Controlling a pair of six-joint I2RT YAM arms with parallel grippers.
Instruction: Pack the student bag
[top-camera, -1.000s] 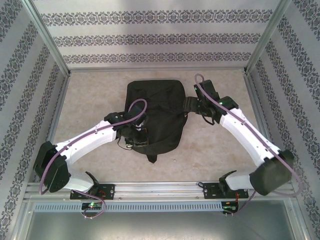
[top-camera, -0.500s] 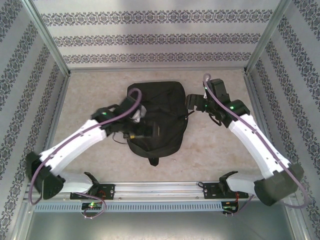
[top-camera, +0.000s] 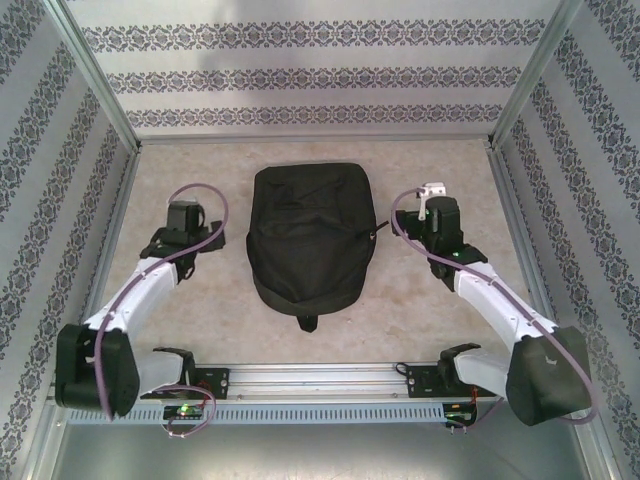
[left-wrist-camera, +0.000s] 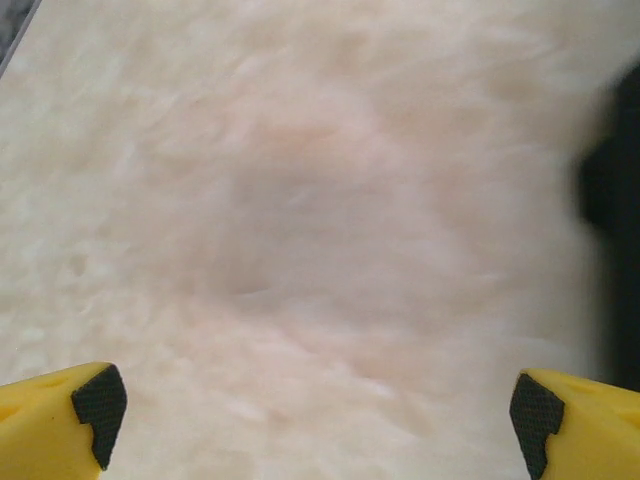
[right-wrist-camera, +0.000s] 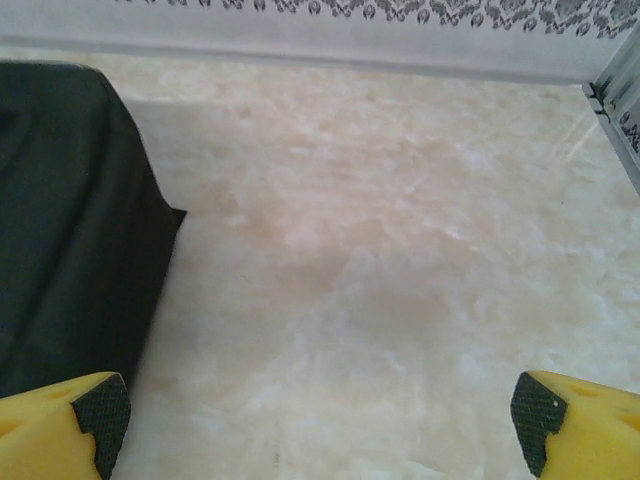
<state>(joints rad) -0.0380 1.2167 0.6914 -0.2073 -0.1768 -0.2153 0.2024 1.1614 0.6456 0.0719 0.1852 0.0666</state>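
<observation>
Top view: student bag (top-camera: 308, 240) flat mid-counter (top-camera: 200, 320), loop handle toward the arm bases, no opening visible. Left hand (top-camera: 183, 218) and right hand (top-camera: 437, 205) either side, apart from the fabric, likely leaving it clear.

Left wrist: released wide, grasping nothing, above bare counter; dark blur at right, probably the bag.

Right wrist: likewise spread and empty; bag's side at left.
</observation>
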